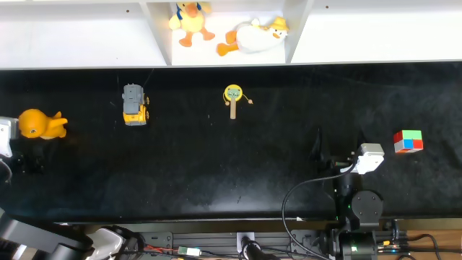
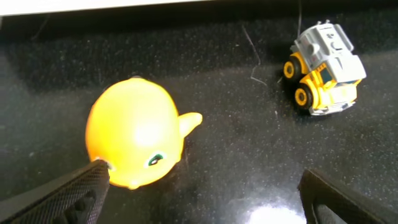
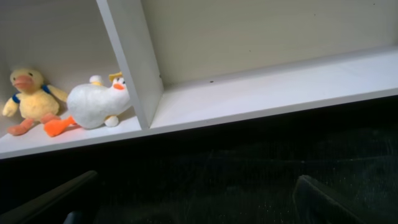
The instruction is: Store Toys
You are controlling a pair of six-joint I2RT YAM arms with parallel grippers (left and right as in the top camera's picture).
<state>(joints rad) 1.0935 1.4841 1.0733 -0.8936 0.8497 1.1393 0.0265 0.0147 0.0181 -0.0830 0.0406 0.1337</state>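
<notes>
Black tabletop [image 1: 216, 166]: at its left edge the left gripper [image 2: 202, 183], fingers apart, flanks the orange toy [image 2: 134, 134], seemingly to grasp it for the shelf [image 1: 72, 36]; the right gripper [image 3: 193, 190] is also spread.

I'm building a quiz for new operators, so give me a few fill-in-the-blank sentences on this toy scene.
The yellow plush duck and the white plush duck sit in the ____ compartment of the shelf.
The colour cube lies on the ____ arm's side of the table.
The left gripper is ____, with the orange toy by one finger.
Missing words: middle; right; open.
</notes>
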